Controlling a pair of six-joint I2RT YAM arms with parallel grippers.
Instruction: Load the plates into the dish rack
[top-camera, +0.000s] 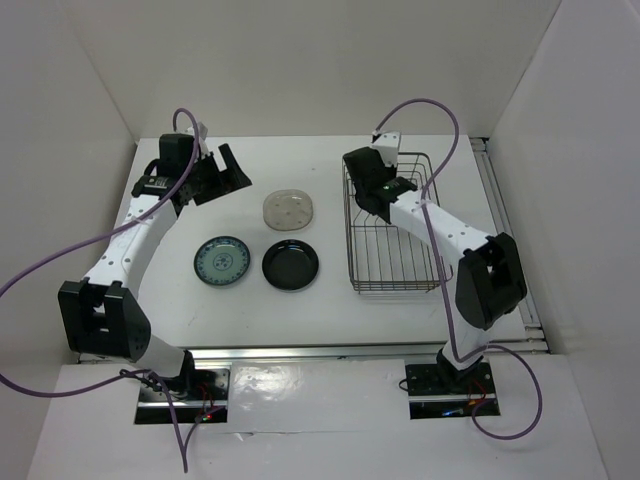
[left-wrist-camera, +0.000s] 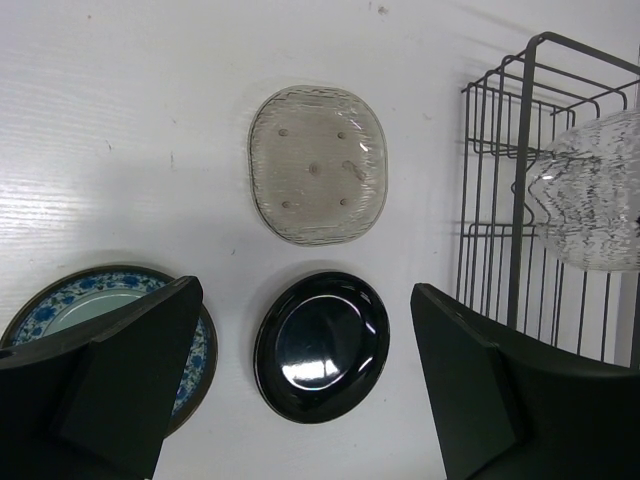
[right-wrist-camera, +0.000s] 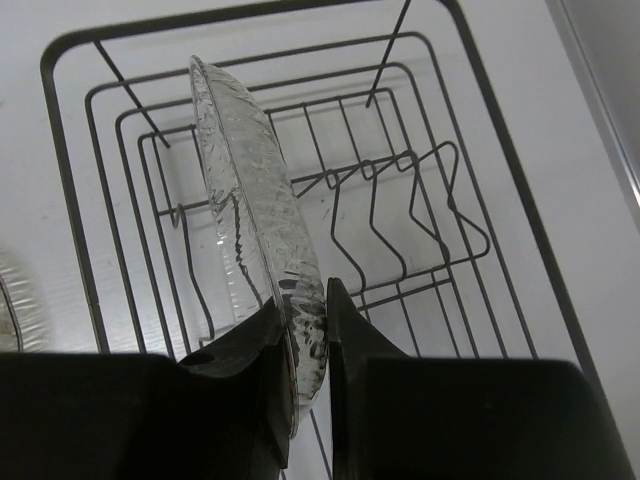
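Glass plate (right-wrist-camera: 250, 190), pinched edge-up by right gripper (right-wrist-camera: 300, 300) over dish rack (top-camera: 390, 262), probably for slotting; left gripper (left-wrist-camera: 305, 295) gapes empty.

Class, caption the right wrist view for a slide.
Right gripper pinches a clear plate on edge over the wire dish rack.

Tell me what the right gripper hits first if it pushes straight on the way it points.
The right gripper holds the clear plate ahead of it; that plate's edge would likely reach the wire dividers of the dish rack first, though depth is unclear.
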